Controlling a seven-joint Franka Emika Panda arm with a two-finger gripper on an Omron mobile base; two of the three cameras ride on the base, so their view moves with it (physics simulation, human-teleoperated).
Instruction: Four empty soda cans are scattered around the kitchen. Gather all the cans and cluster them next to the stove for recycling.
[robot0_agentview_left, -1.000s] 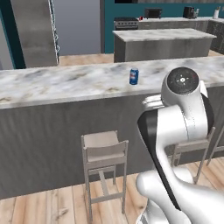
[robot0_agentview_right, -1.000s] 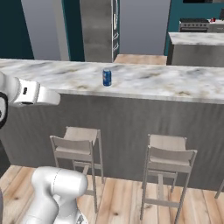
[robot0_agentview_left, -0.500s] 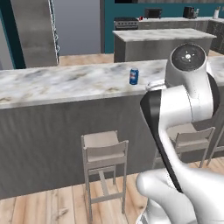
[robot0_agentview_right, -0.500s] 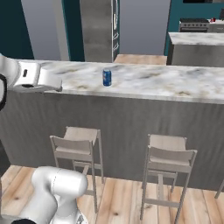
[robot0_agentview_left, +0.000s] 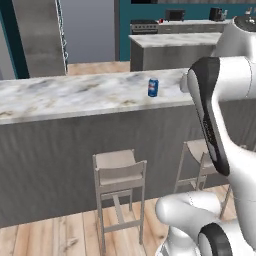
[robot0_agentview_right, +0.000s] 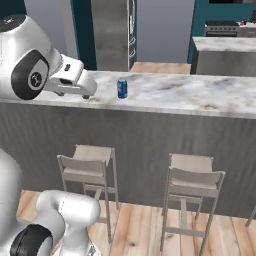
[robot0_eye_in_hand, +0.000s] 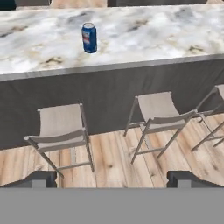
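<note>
Standing upright on the marble bar counter above two stools, the blue soda can sits beside the arm in the left view, just right of the hand in the right view, and far ahead, slightly left of the empty, wide-apart gripper, in the hand view.

A home kitchen: a long marble tabletop forms a breakfast bar with stools on a wood floor, a steel fridge and a range behind.
</note>
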